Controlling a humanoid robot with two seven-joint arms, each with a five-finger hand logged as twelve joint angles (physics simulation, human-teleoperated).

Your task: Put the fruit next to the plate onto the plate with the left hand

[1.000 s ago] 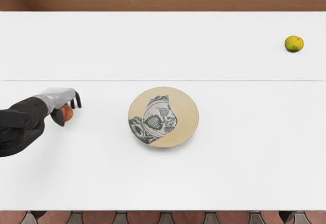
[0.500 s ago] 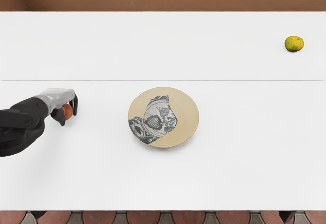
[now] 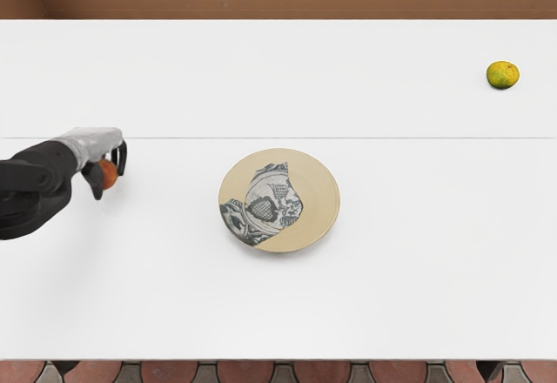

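A small orange-red fruit (image 3: pixel 108 171) sits inside the curled fingers of my left hand (image 3: pixel 106 164), which is held a little above the white table at the far left. The hand is shut on the fruit, and the fingers hide most of it. A round beige plate (image 3: pixel 324 193) with a dark patterned patch lies at the table's middle, well to the right of the hand. Nothing rests on the plate.
A green-yellow citrus fruit (image 3: pixel 502 74) lies at the far right back of the table (image 3: pixel 418 296). A seam (image 3: pixel 348 137) runs across the tabletop behind the plate. The right arm does not show.
The left hand's fingers closed around the orange-red fruit, then the hand rose and drew back slightly to the left with it.
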